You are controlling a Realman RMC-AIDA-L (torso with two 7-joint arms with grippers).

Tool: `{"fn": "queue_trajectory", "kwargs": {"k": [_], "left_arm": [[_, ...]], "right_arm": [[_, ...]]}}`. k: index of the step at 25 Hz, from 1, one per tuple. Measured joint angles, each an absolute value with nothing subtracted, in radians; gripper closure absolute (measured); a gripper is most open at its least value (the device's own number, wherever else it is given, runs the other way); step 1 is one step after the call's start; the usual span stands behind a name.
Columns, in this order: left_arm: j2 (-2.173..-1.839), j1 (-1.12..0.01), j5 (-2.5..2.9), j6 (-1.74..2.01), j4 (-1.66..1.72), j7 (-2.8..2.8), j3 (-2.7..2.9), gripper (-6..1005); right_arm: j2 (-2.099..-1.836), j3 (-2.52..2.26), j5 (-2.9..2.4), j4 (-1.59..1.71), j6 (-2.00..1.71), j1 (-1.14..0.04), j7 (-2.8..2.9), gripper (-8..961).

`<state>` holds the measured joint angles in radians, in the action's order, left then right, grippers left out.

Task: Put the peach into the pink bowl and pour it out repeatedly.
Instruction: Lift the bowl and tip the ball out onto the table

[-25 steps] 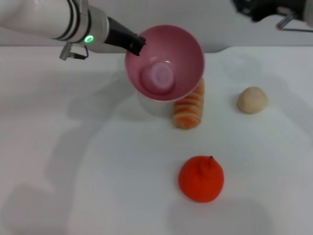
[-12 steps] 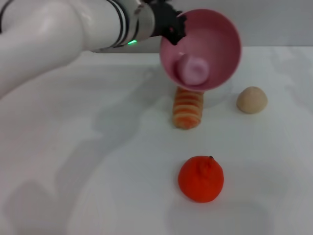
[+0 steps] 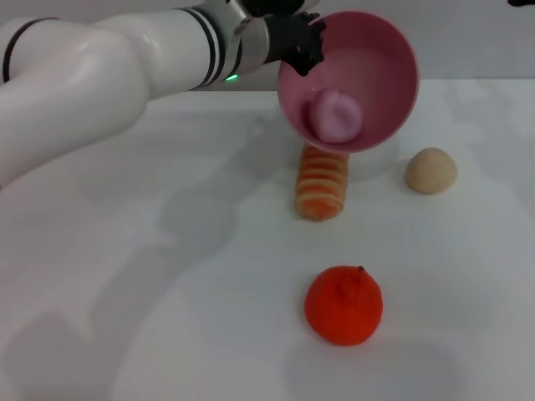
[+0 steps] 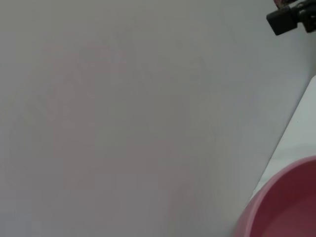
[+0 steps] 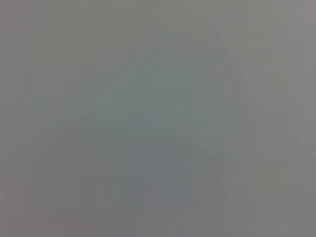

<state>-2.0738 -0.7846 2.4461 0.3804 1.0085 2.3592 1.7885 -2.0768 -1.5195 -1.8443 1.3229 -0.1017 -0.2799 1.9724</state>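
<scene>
The pink bowl (image 3: 368, 71) hangs in the air over the back of the table, tipped steeply so its mouth faces me. My left gripper (image 3: 297, 43) is shut on the bowl's upper left rim. The pale-pink peach (image 3: 336, 115) lies low inside the tilted bowl, near the bottom rim. A slice of the same pink bowl (image 4: 284, 205) fills a corner of the left wrist view. My right gripper is out of sight; its wrist view shows only a blank grey surface.
A striped orange-and-cream piece (image 3: 322, 184) lies on the white table (image 3: 167, 276) just below the bowl. A beige ball (image 3: 431, 170) sits to the right. A bumpy orange fruit (image 3: 343, 305) rests nearer the front.
The left arm has carried the bowl to the right and tipped it further. The peach has slid from the bowl's bottom towards its lower rim.
</scene>
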Motion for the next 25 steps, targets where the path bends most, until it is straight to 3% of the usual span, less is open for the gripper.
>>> {"fn": "queue_trajectory", "kwargs": {"k": [14, 25], "left_arm": [[-2.067, -0.759, 2.446, 0.38, 1.004, 2.371, 1.762, 965], [-2.063, -0.736, 2.446, 0.418, 1.0, 2.374, 1.683, 965]], "right_arm": [[-2.074, -1.645, -1.966, 1.318, 0.101, -0.283, 2.116, 475], [-2.074, -1.4, -1.9, 1.482, -0.641, -0.257, 2.122, 475]]}}
